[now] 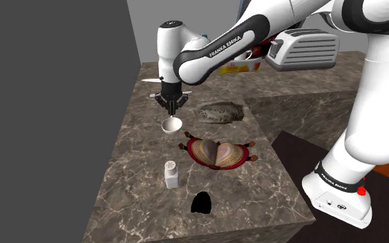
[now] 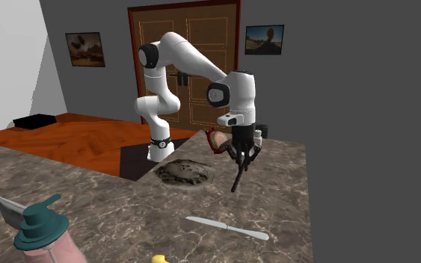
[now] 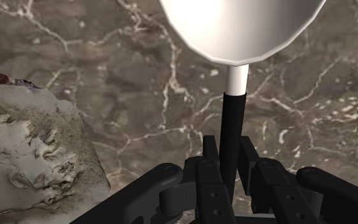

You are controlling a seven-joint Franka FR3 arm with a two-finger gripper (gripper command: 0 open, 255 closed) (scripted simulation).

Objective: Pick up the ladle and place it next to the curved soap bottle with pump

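Observation:
My gripper (image 1: 171, 107) is shut on the black handle of the ladle (image 1: 171, 125), whose white bowl hangs down just above the marble counter (image 1: 137, 159). In the second exterior view the ladle (image 2: 237, 176) dangles from the gripper (image 2: 240, 158), its tip close to the counter. The wrist view has the fingers (image 3: 204, 184) clasped on the handle, with the ladle's white bowl (image 3: 241, 25) beyond them. The curved soap bottle (image 2: 44, 233), pink with a teal pump, stands at the second exterior view's lower left, far from the gripper.
A rough grey dish (image 1: 219, 112) lies beside the ladle. A brown shell-like bowl (image 1: 217, 153), a white shaker (image 1: 171, 174) and a small black object (image 1: 201, 203) sit nearer the counter's front edge. A knife (image 2: 227, 228) lies on the counter. A toaster (image 1: 303, 48) stands behind.

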